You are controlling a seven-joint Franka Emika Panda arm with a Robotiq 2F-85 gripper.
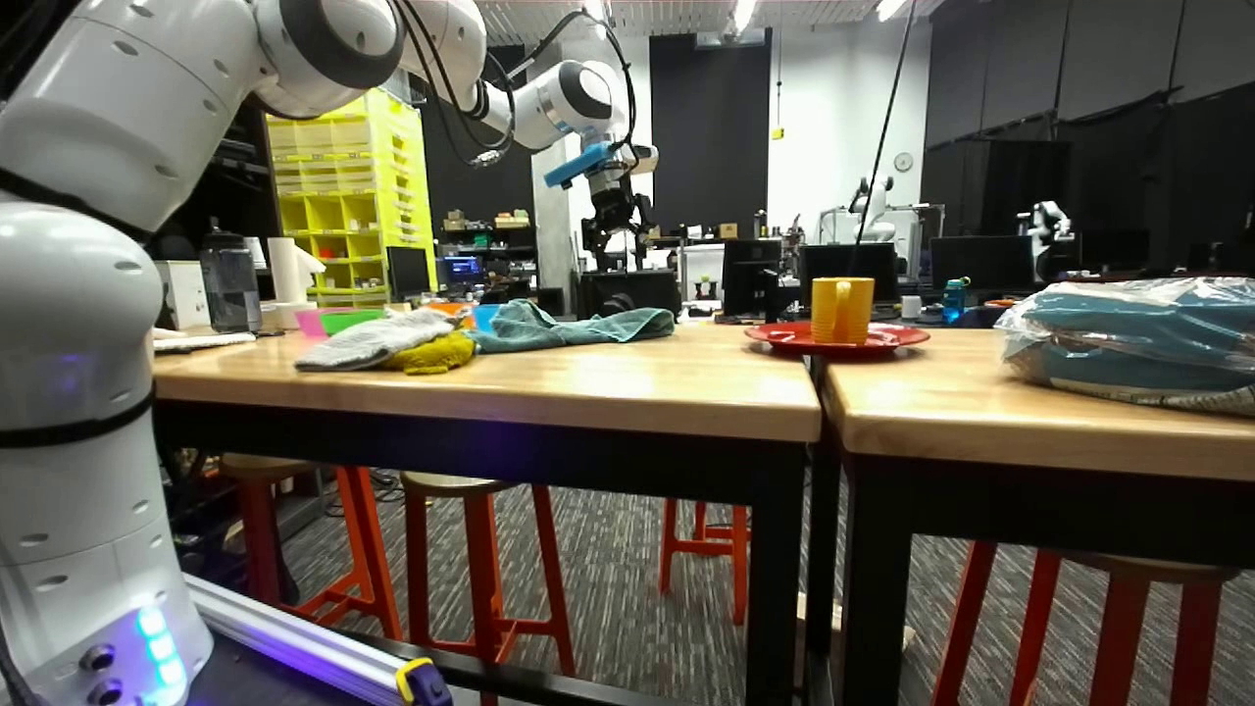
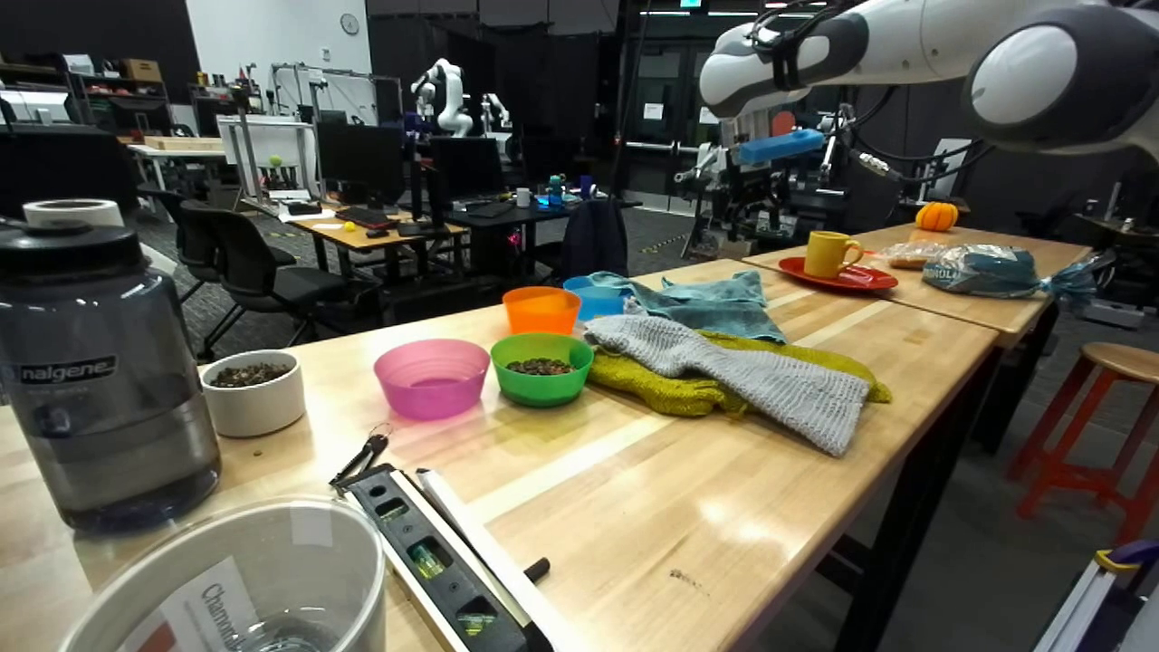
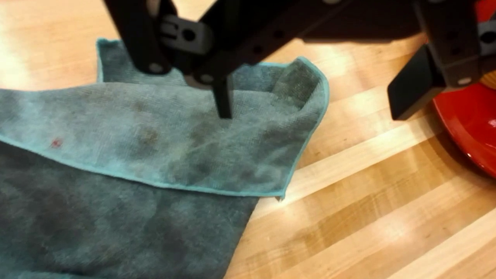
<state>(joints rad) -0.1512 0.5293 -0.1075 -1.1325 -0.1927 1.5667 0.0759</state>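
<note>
Teal cloth and red plate, cropped by the wrist view's edges

This place is, most probably, a robotics laboratory. A large white robot arm stands beside the wooden tabletop, and in both exterior views another white robot arm is visible in the background. Near it there are desks with computer monitors, and black office chairs stand close to a desk. A tall, compartmented yellow storage shelf, tube lights on the ceiling, a round wall clock and a grey carpet also fit a workplace more than a home.
</note>
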